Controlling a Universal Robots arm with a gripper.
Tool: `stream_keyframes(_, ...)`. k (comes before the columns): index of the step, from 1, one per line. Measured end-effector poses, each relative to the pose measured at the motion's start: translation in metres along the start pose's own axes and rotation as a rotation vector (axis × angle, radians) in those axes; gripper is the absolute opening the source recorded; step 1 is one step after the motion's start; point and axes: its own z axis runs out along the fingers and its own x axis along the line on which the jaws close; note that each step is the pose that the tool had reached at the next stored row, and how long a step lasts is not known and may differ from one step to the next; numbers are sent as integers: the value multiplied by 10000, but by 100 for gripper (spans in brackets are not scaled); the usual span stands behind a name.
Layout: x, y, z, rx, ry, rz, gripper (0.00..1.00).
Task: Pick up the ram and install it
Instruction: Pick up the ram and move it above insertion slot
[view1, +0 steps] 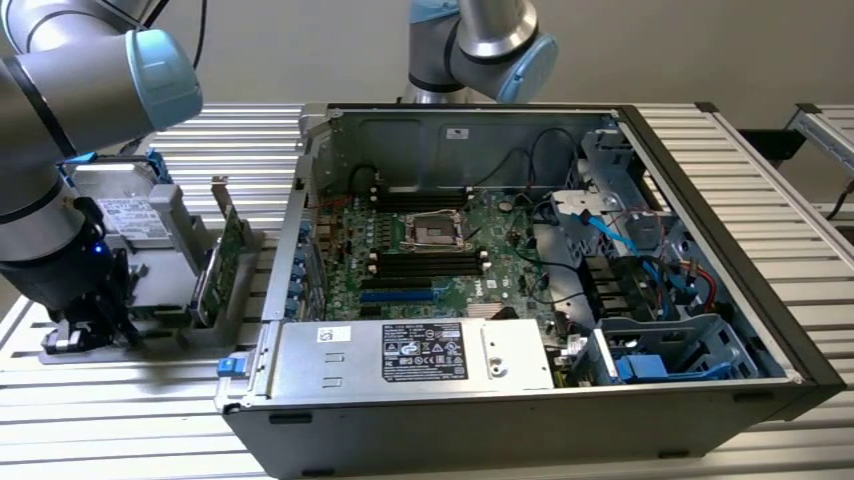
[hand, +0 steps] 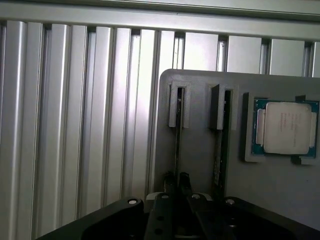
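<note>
The ram (hand: 178, 140) stands on edge in a slot of the grey holder (hand: 200, 150), seen as a thin dark strip. My gripper (hand: 177, 181) is down over it, its two fingers drawn close together on either side of the stick's upper edge. In the exterior view the gripper (view1: 83, 335) sits low at the left, on the holder (view1: 167, 330) beside the open computer case (view1: 534, 280). The stick itself is hidden there by the arm.
A second thin stick (hand: 218, 160) stands in the neighbouring slot, and a processor chip (hand: 286, 127) lies beside it. A green expansion card (view1: 220, 260) and a grey hard drive (view1: 127, 215) stand on the holder. The motherboard (view1: 427, 255) lies exposed inside the case.
</note>
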Motion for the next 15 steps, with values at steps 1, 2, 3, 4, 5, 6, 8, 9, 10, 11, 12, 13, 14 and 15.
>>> stream_keyframes(1,0,0,0,0,0,0,14)
stream_keyframes(2,0,0,0,0,0,0,14)
stream_keyframes(3,0,0,0,1,0,0,14)
stream_keyframes(4,0,0,0,0,0,0,14)
stream_keyframes(5,0,0,0,0,0,0,14)
stream_keyframes(6,0,0,0,1,0,0,14)
stream_keyframes(8,0,0,0,1,-1,0,14)
stream_keyframes(9,0,0,0,1,-1,0,14)
stream_keyframes(10,0,0,0,1,-1,0,14)
stream_keyframes(11,0,0,0,0,-1,1,14)
stream_keyframes(12,0,0,0,1,-2,0,14)
stream_keyframes(13,-1,0,-2,2,-4,1,14)
stream_keyframes(14,-1,0,-7,0,-2,1,14)
stream_keyframes(15,0,1,-14,-1,-1,1,14)
